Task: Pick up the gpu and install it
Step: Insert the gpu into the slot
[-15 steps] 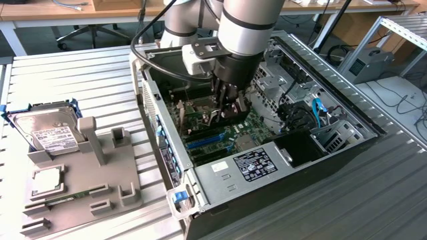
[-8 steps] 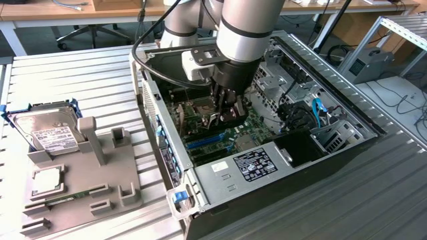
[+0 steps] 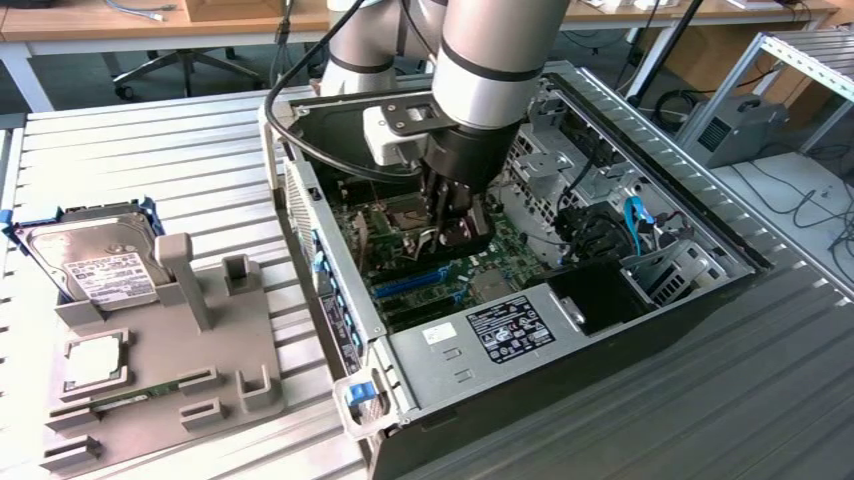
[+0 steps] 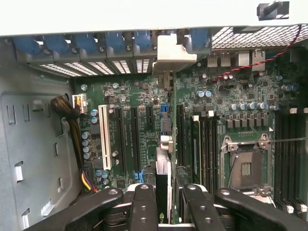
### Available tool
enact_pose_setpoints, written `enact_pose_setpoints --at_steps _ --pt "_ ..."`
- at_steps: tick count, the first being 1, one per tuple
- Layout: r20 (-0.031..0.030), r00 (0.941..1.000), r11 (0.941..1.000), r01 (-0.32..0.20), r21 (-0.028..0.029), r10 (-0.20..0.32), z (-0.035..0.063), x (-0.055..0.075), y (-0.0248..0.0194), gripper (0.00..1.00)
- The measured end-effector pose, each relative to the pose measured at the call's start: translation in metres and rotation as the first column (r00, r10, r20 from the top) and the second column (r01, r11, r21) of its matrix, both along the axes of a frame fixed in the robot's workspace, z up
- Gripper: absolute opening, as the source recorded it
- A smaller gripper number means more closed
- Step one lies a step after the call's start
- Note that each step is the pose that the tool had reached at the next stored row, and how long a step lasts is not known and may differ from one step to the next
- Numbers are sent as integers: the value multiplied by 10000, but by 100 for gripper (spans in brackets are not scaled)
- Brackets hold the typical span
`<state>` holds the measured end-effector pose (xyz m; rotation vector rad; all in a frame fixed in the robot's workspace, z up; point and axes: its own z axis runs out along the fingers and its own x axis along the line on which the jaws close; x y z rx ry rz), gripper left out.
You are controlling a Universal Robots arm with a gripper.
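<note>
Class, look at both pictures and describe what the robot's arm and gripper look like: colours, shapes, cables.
The arm is a thick, round, silver-grey tube with a dark band at a joint. A black cable loops beside it. At the wrist sits a pale grey box-shaped module above a black housing. The gripper is black, with jointed link fingers fastened by round silver pins.

GPU (image 4: pixel 163 168): you see it edge-on, standing upright over the green motherboard (image 4: pixel 139 96) inside the open computer case (image 3: pixel 694 225). Its silver metal end bracket (image 4: pixel 169 50) lies at the case's slotted rear wall. In the exterior view, its dark body (image 3: pixel 458 232) sits low in the case, toward the middle.
</note>
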<state>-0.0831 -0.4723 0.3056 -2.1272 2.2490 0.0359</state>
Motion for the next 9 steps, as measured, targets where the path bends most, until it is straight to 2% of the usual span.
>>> enact_pose_setpoints --at_steps 9 --pt "0 10000 10000 0 0 0 -49 -5 0 26"
